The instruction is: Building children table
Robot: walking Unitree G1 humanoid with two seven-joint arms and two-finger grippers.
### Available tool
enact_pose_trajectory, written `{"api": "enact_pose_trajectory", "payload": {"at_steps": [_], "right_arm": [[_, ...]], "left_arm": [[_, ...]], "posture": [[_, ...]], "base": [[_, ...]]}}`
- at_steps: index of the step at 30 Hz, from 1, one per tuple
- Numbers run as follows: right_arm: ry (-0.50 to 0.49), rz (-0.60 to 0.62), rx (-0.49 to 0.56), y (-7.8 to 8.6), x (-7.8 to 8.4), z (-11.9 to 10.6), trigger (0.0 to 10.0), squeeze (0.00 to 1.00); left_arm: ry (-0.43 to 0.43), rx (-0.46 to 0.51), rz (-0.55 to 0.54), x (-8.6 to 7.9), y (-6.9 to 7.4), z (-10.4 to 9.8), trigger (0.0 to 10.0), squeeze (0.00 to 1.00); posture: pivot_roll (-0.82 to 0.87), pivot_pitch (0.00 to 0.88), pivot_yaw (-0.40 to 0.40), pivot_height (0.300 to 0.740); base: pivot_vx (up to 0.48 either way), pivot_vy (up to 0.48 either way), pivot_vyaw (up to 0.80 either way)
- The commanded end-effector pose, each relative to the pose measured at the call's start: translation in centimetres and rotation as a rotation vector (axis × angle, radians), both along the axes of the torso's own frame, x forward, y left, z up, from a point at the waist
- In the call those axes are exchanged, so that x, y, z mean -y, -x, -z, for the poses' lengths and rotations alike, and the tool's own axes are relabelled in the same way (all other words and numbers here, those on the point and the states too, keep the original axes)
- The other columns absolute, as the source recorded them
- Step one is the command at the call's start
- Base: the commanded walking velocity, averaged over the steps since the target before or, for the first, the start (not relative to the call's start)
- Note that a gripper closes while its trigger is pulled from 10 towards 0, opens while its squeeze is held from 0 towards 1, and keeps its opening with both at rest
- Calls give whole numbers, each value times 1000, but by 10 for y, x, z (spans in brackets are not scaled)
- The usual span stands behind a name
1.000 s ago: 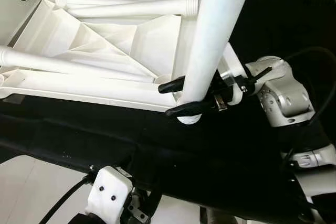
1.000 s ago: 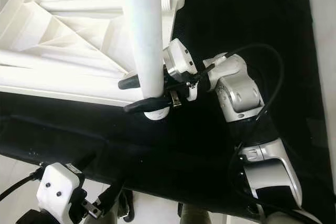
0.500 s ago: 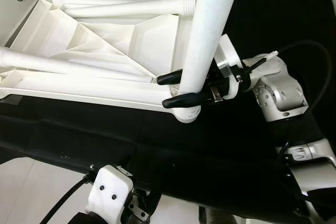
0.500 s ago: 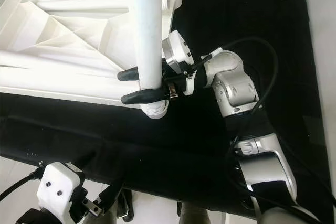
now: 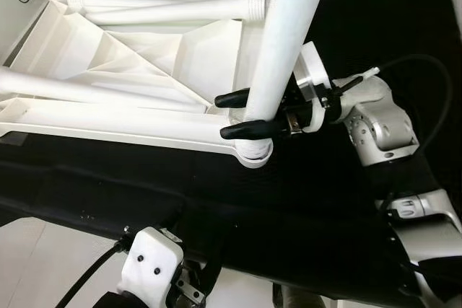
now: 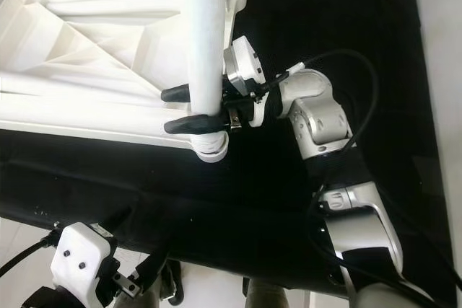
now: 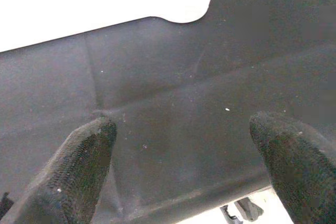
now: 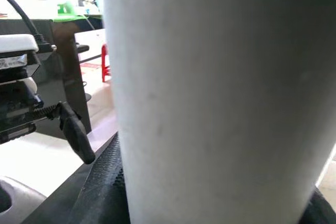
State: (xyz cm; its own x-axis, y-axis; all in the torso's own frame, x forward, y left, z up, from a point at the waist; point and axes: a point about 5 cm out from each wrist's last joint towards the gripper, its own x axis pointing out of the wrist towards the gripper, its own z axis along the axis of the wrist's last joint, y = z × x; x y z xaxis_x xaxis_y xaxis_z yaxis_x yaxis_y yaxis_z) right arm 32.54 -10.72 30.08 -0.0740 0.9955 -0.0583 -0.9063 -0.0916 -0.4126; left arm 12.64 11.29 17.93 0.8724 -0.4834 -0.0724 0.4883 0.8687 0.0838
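Right claw [image 5: 245, 115] clamped on white table leg [image 5: 289, 27], low end at corner socket [image 5: 253, 155] of upturned tabletop [image 5: 144, 63] on black bench [image 5: 303, 207]. You keep leg plumb, press straight down. Left claw [image 7: 184, 129] open, empty, idle over bench.

Right arm reaches in from 5 o'clock, silver elbow bent, forearm pointing toward 9 o'clock. Right hand [image 5: 249, 114] is clamped, two black fingers [image 5: 232, 97] pinching a white table leg [image 5: 285, 41] near its lower end, one on each side. Left arm hangs low at 7 o'clock; left hand [image 7: 189, 156] is spread, fingers [image 7: 79, 166] wide apart, gripping nothing, hovering over the black surface [image 7: 173, 93].
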Motion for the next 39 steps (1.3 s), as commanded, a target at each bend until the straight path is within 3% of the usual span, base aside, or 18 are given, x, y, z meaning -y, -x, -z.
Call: {"api": "enact_pose_trajectory", "payload": {"at_steps": [1,10,20,39], "right_arm": [[24,22,9,-2,-4,3,10000,0],[44,-13,-4,2,-2,6,10000,0],[129,-128,-9,19,0,15,10000,0],[245,-127,-46,17,-10,35,10000,0]], "left_arm": [[3,-14,3,1,3,2,10000,0],[3,-14,3,2,3,2,10000,0],[0,-13,4,2,2,3,10000,0],[-1,-8,0,2,1,3,10000,0]], "posture": [[109,437,57,740],[109,434,58,740],[104,425,60,740],[99,425,56,740]], "base": [[0,0,0],[0,0,0],[0,0,0],[0,0,0]]}}
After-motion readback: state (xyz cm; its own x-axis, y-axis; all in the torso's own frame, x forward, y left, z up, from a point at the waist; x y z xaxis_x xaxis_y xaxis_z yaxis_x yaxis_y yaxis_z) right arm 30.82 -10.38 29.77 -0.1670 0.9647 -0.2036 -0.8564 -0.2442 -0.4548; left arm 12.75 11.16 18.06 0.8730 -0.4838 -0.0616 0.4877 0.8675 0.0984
